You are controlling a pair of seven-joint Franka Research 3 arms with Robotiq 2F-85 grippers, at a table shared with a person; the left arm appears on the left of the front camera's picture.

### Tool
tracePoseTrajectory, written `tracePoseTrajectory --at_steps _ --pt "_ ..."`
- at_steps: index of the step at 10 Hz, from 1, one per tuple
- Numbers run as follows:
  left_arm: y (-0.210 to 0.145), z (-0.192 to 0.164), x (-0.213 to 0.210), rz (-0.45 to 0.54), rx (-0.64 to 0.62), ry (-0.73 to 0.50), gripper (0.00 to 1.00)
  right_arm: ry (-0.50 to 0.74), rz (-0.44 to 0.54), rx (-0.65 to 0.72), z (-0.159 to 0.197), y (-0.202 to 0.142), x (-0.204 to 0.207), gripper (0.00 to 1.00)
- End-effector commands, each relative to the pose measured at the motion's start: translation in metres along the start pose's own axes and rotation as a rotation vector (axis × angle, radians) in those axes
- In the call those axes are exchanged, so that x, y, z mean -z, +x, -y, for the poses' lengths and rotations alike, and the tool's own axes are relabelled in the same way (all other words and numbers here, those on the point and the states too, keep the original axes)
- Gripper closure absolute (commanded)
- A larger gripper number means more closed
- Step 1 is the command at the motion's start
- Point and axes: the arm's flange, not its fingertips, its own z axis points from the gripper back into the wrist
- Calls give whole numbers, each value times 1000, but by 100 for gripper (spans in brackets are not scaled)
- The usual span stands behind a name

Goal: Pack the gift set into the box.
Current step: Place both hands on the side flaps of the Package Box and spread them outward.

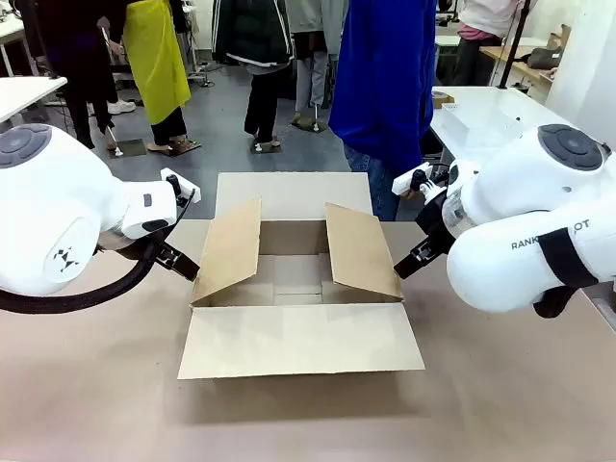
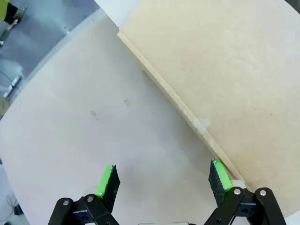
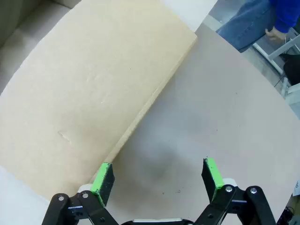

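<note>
Left tool and right tool, both spread, flank the box.

We record bright, even overhead light in all three views. The box throws a soft shadow onto the counter on its near side. The white arm shells run close to overexposed. Both wrist views bow strongly at the edges. Focus is sharp on the cardboard.

Front camera faces across the box; wrist cameras hug its flaps.
</note>
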Motion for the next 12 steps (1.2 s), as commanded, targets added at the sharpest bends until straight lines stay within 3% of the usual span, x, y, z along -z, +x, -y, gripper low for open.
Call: tracePoseTrajectory --at_steps 1,12 --pt "0 0 0 0 1 0 0 0 0 0 0 0 0 0" --pt "0 0 0 0 1 0 0 0 0 0 0 0 0 0"
